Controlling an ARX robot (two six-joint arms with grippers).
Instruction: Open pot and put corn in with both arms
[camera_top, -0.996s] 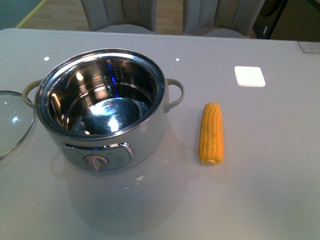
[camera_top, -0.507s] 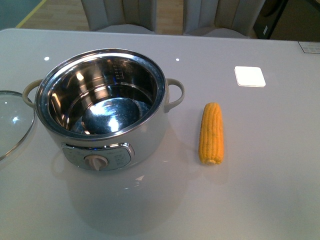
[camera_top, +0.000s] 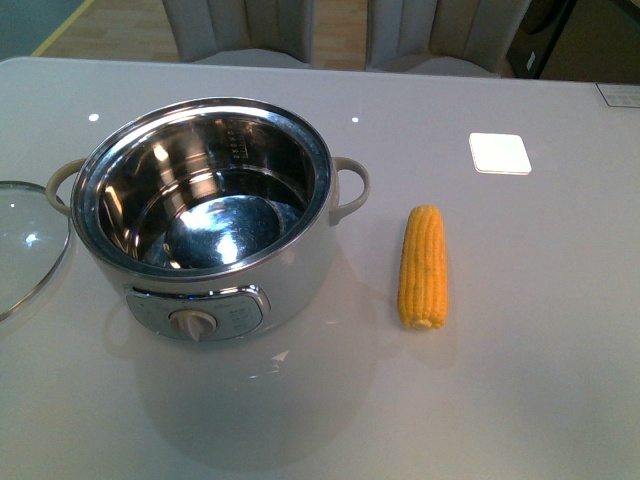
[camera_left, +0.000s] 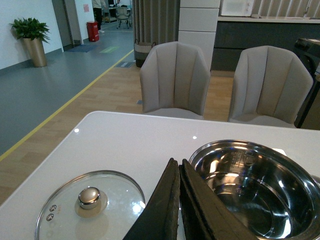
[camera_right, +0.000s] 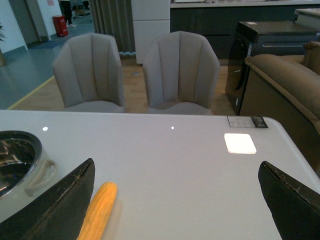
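The white pot (camera_top: 205, 215) stands open on the table at centre left, its steel inside empty; it also shows in the left wrist view (camera_left: 252, 185) and in the right wrist view (camera_right: 17, 155). The corn (camera_top: 422, 266) lies on the table to the pot's right, and shows in the right wrist view (camera_right: 97, 210) by one finger. My left gripper (camera_left: 178, 167) is shut and empty, above the table between the lid and the pot. My right gripper (camera_right: 175, 172) is open and empty, above the table beside the corn. Neither arm shows in the front view.
The glass lid (camera_top: 25, 245) lies flat on the table left of the pot, its knob up (camera_left: 89, 196). A white square pad (camera_top: 499, 152) lies at the back right. Two grey chairs (camera_left: 175, 80) stand behind the table's far edge.
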